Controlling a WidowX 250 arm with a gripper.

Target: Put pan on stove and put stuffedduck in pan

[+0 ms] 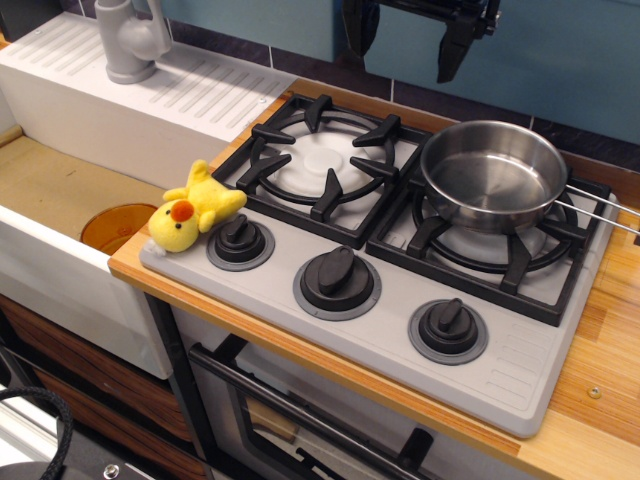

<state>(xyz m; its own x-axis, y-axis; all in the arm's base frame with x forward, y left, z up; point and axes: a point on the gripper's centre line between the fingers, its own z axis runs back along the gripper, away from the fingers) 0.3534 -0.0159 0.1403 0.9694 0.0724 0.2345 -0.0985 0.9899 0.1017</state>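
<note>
The shiny steel pan (493,178) sits on the right burner of the grey stove (390,330), its thin wire handle (600,210) pointing right. The pan is empty. The yellow stuffedduck (192,210) with an orange-red beak lies on the stove's front left corner, touching the left knob (240,243). My gripper (405,40) hangs high at the top of the view, above the back of the stove between the two burners. Its black fingers (455,50) stand wide apart and hold nothing.
The left burner (320,160) is bare. A white sink (60,190) lies left of the stove, with an orange round disc (115,225) in it and a grey faucet (130,40) behind. A wooden counter (600,370) lies to the right and an oven door (300,420) below.
</note>
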